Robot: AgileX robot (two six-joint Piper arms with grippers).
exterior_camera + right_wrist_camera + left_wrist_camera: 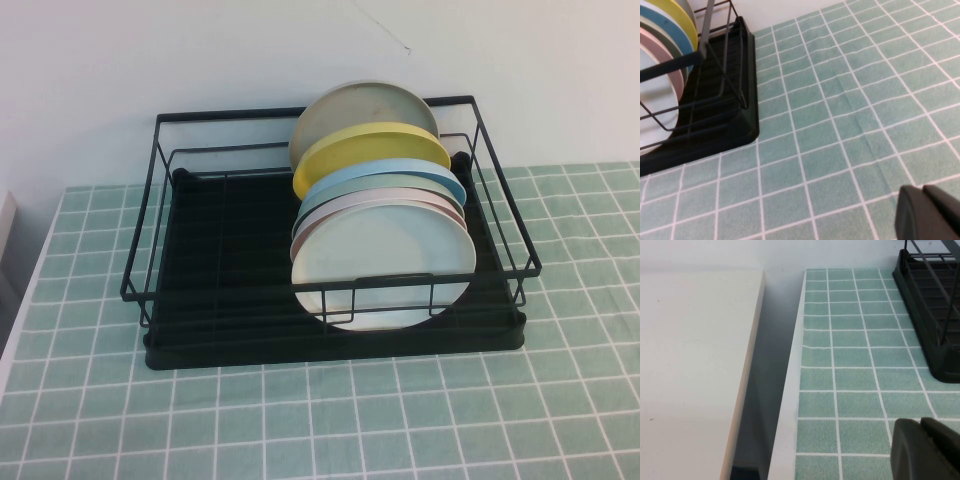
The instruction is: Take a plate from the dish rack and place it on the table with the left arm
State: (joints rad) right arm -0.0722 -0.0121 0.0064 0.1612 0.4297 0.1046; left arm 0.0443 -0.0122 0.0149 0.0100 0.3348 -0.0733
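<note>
The plate [385, 265] is the very pale mint-white one at the front of the row. It stands on its edge in the dish rack [200, 250], leaning back on a pale pink plate [345, 212]. Behind that come a grey-green plate, a light blue plate [370, 172], a yellow plate [370, 148] and a grey plate [350, 110] at the very back.

Nothing has been taken out yet. All the plates sit in the rack and the table [400, 420] in front has no plate on it. So I think the job is only at its start: reaching in, grabbing the plate, lifting it and laying it down are all left to do.

The left gripper [927, 450] is low over the table near its left edge, beside the rack's end, and it is closed tight on nothing. The right gripper [930, 215] hangs over the tiles off the other end of the rack, closed too and holding nothing.

The plate is round and smooth with a raised rim. The rack is thin black wire over a black tray. The table is small pale green squares with white lines
</note>
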